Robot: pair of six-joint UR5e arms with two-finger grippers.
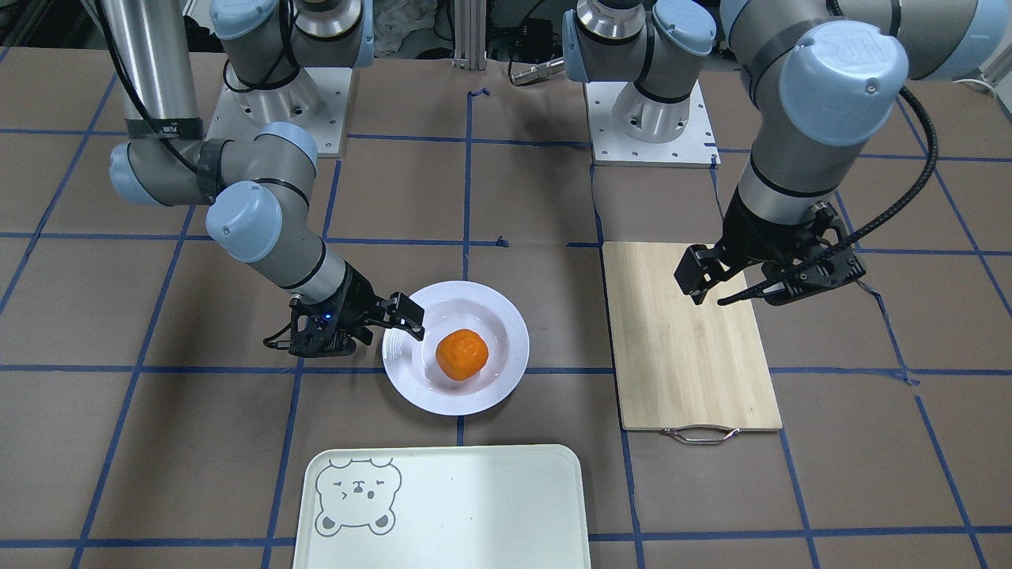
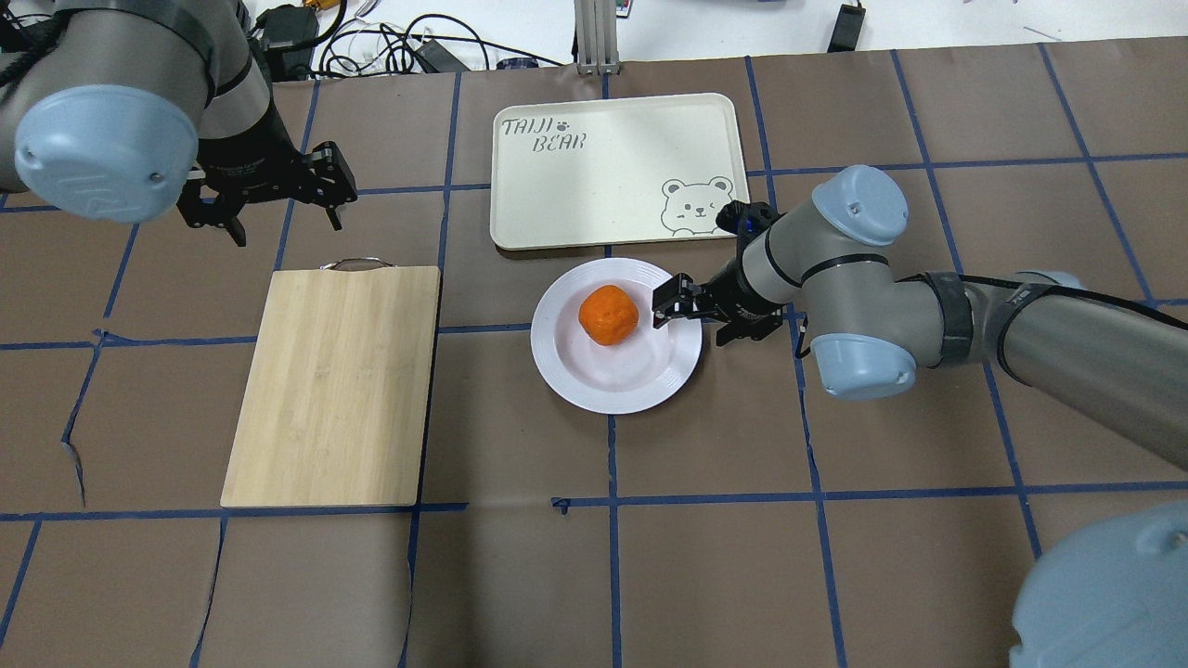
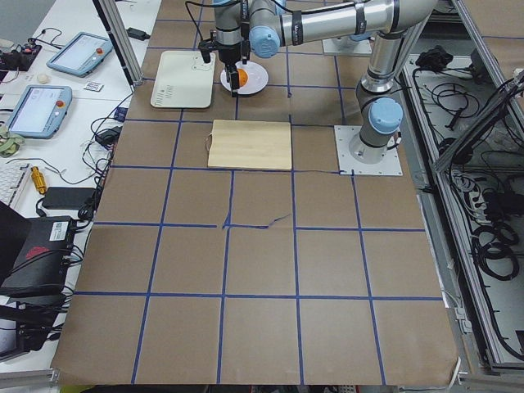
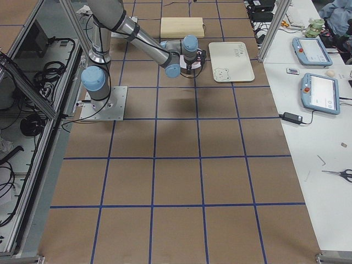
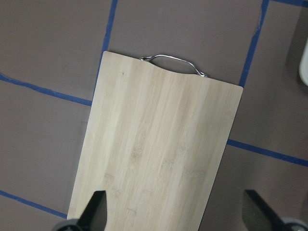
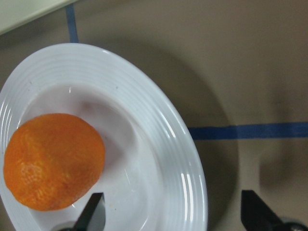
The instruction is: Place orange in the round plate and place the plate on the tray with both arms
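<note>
The orange (image 1: pixel 462 354) sits in the white plate (image 1: pixel 510 316) mid-frame, above the tray (image 1: pixel 474 506) at the bottom edge. The right claw (image 2: pixel 694 321) is open astride the plate's rim. The left claw (image 2: pixel 288 227) hangs open over the cutting board (image 2: pixel 334 380).

Brown table (image 2: pixel 705 575) gridded with blue tape (image 2: pixel 613 575); a white bench (image 4: pixel 330 165) alongside holds tablets (image 4: pixel 322 93).
</note>
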